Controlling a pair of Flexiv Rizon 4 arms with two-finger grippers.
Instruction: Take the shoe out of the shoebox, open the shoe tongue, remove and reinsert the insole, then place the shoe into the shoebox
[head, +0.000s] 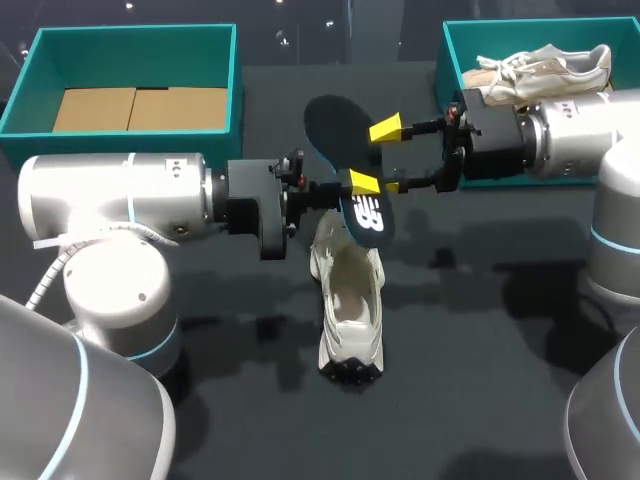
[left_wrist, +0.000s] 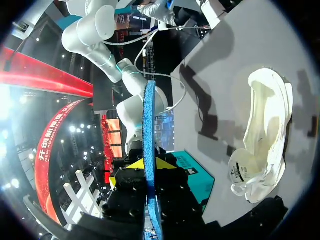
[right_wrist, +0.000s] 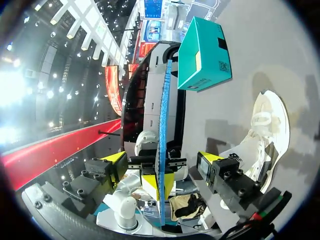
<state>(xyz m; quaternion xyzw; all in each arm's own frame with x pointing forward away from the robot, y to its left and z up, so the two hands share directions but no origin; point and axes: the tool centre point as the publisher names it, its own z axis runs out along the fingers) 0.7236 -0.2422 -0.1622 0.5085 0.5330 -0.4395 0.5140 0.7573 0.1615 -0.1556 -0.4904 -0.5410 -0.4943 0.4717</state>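
Note:
The dark insole (head: 345, 160) is held up off the table, and my left gripper (head: 358, 185) is shut on its lower part. In the left wrist view it shows edge-on as a blue strip (left_wrist: 148, 130) pinched between the yellow tips of that gripper (left_wrist: 149, 163). My right gripper (head: 392, 157) comes in from the right and is open, one finger on each side of the insole. The right wrist view shows a gap between the insole (right_wrist: 163, 125) and each finger of the right gripper (right_wrist: 161, 162). The white shoe (head: 348, 310) lies on the table below, opening upward.
A teal shoebox (head: 135, 40) with a cardboard bottom stands at the back left. A second teal box (head: 450, 60) at the back right holds another light-coloured shoe (head: 545, 68). My right arm lies in front of that box.

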